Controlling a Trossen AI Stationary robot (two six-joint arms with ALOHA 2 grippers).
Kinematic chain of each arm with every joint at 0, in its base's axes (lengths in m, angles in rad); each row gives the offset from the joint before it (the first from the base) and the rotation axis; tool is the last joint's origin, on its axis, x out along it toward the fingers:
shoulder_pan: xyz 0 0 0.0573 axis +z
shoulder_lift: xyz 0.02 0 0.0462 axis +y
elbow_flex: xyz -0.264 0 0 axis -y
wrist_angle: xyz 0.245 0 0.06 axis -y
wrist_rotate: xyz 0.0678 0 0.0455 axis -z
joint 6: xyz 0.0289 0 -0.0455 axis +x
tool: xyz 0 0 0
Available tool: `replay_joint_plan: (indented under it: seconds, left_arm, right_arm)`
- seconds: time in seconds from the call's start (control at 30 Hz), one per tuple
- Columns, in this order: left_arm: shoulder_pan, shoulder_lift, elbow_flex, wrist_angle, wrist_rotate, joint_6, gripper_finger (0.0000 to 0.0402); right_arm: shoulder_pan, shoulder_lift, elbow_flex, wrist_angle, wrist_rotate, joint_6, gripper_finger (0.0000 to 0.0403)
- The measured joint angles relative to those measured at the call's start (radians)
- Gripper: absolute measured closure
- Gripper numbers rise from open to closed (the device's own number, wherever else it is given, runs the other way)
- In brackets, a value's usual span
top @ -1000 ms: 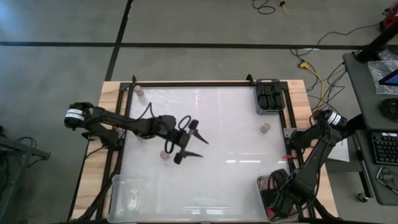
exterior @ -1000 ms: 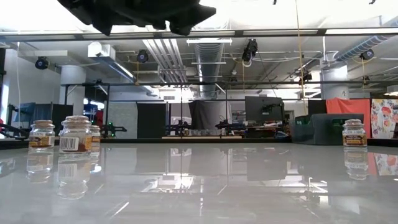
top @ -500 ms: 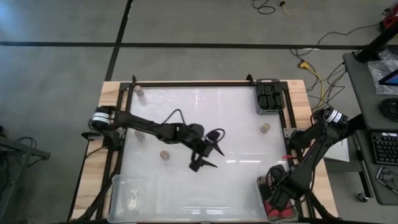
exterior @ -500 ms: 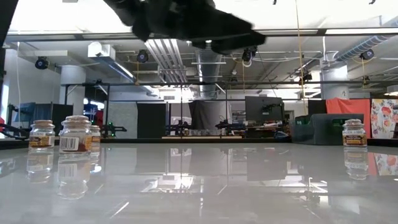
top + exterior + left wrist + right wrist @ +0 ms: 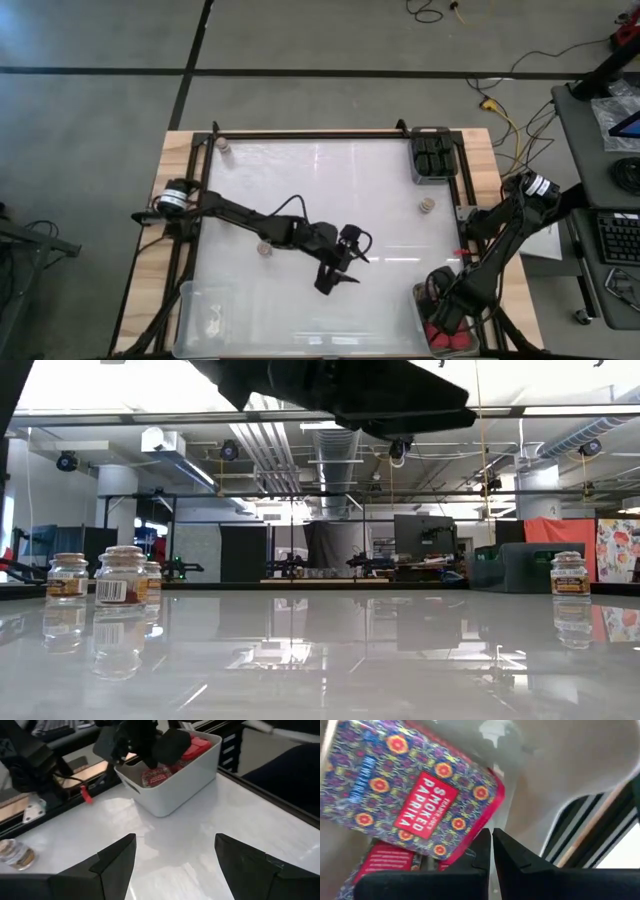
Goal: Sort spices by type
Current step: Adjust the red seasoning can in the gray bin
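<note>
While the left arm reached out over the middle of the white table (image 5: pixel 380 180), its left gripper (image 5: pixel 346 262) hung above the surface a little toward five o'clock of centre, fingers (image 5: pixel 112 865) spread wide with nothing between them. From its wrist camera only bare tabletop lay between the two dark fingers; the white bin (image 5: pixel 175 785) of red-topped tins (image 5: pixel 192 747) stood beyond them, well apart.

The right gripper (image 5: pixel 447 318) was down inside that same bin (image 5: pixel 420 305) at the table's five o'clock corner. Its fingers (image 5: pixel 480 852) were pressed together, holding nothing — the smoked paprika tin (image 5: pixel 415 795) lay just beyond their tips, tilted on its side over other red tins, and whether the tips touched it could not be told.

Round tan-lidded jars remained out on the table: one (image 5: pixel 427 205) near the three o'clock edge, one (image 5: pixel 264 248) near eight o'clock just beside the left arm's forearm, one (image 5: pixel 225 146) at the eleven o'clock corner. The low view showed a cluster of these jars (image 5: pixel 122 582) at one side and a single one (image 5: pixel 567 574) at the other, all upright. Black jars (image 5: pixel 434 152) sat in a dark bin (image 5: pixel 417 170) at the one o'clock corner. A clear bin (image 5: pixel 195 300) stood at seven o'clock — its contents were too small to make out.
</note>
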Motion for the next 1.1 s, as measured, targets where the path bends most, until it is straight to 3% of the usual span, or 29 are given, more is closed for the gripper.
replay_joint_plan:
  seconds: [0.17,0.4,0.53,0.7,0.87,1.1]
  left_arm:
    - [-0.015,0.002,-0.009,0.0,-0.048,-0.01,0.0146]
    - [-0.015,0.003,-0.021,0.007,-0.052,-0.033,0.0146]
    - [-0.023,0.047,-0.014,0.038,-0.052,-0.026,0.0146]
    - [-0.058,0.171,0.075,0.064,-0.078,-0.054,0.0146]
    - [-0.083,0.313,0.231,0.058,-0.247,-0.107,0.0146]
    - [-0.083,0.439,0.396,0.056,-0.241,-0.208,0.0146]
  right_arm:
    - [-0.002,0.0,0.021,0.001,0.035,-0.055,0.039]
    - [-0.003,-0.001,0.081,-0.01,0.185,-0.086,0.039]
    - [-0.003,-0.001,0.092,-0.035,0.202,-0.066,0.039]
    - [-0.003,-0.001,0.088,-0.102,0.13,-0.018,0.039]
    - [-0.003,-0.001,0.078,-0.107,0.125,-0.02,0.039]
    - [-0.002,-0.001,0.061,-0.1,0.125,-0.02,0.039]
